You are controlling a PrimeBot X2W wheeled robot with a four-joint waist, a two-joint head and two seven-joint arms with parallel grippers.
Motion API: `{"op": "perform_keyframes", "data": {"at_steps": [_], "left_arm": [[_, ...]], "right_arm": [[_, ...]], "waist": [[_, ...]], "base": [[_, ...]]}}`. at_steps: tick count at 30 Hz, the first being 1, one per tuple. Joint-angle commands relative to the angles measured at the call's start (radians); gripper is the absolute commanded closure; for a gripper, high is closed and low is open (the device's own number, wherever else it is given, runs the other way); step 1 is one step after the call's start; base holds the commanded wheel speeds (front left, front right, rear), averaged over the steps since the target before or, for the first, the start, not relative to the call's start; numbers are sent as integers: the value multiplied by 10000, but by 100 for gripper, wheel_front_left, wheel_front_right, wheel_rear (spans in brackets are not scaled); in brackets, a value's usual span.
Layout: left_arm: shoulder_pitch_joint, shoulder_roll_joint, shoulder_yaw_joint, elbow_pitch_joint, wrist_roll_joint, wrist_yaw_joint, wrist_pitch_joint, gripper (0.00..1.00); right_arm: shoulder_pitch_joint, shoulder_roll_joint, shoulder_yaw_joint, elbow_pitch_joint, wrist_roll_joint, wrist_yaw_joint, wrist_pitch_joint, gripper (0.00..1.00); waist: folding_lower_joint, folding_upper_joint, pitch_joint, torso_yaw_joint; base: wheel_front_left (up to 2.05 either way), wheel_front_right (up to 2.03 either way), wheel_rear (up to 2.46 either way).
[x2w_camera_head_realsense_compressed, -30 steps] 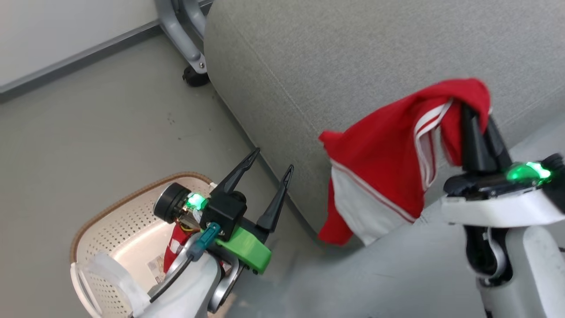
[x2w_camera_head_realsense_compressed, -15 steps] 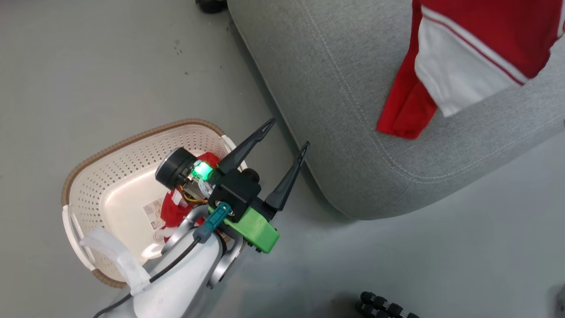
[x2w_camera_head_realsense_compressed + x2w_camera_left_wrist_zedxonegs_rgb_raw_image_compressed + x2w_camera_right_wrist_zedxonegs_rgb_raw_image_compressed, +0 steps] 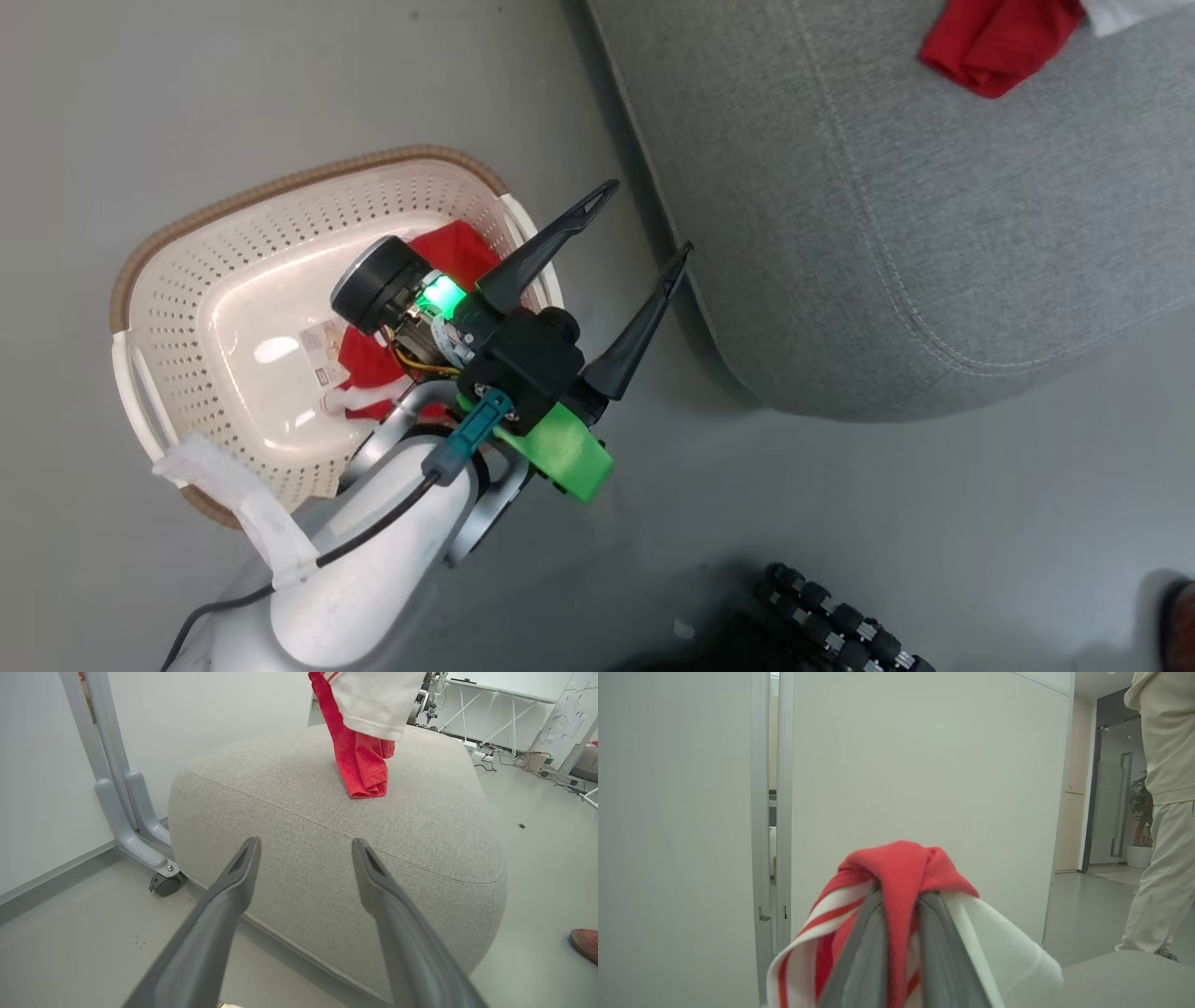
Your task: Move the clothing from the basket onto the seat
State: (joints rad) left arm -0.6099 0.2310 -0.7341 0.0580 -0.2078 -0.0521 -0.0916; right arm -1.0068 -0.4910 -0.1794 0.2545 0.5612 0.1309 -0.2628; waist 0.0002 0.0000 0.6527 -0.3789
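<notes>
The first garment [image 3: 896, 868], red with white panels, is pinched at a bunched fold by the right gripper [image 3: 900, 900]. Its jaws are pressed together on the cloth, which drapes down both sides of them. The rest hangs below the jaws. In the left wrist view its red tail appears to touch the top of the seat [image 3: 327, 821] (touching only, I judge, not resting its weight).

The second garment [image 3: 457, 257] lies in the basket [image 3: 280, 182], beneath and behind the left gripper [image 3: 649, 217]. That gripper's jaws stand wide apart on nothing, with the tips toward the seat's near edge.

Step in hand, as I read it: lay the first garment down. To do it well:
- Lower the right jaws until most of the cloth pools on the cushion, well inward of the rounded edge so nothing slides to the floor.
- Part the jaws only then.
- Withdraw straight up, since the fold wraps over the tips and may snag.

A person [image 3: 1162, 812] stands beyond the seat, right of the right jaws, so avoid wide swings.
</notes>
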Motion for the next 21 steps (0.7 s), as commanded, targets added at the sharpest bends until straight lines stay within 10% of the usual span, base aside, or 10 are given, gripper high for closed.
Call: {"op": "perform_keyframes", "data": {"at_steps": [1,19,20,21], "left_arm": [[-276,74,-3,-106,98,-53,42,0],[-212,-104,-92,92,-72,211,-265,0],[-121,-114,-52,158,-138,265,-327,0],[-52,-130,-4,229,-209,272,-392,0]], "right_arm": [[-322,-144,-121,208,-33,-3,-31,100],[139,477,155,5284,-1157,-6,-31,100],[258,580,133,5446,-1293,-8,-31,23],[343,657,35,5522,-1445,-6,-31,0]], "waist": [[-2,0,815,401],[-2,0,999,897],[-2,0,901,888],[-2,0,791,877]], "base": [[0,0,0],[0,0,0],[0,0,0],[0,0,0]]}}
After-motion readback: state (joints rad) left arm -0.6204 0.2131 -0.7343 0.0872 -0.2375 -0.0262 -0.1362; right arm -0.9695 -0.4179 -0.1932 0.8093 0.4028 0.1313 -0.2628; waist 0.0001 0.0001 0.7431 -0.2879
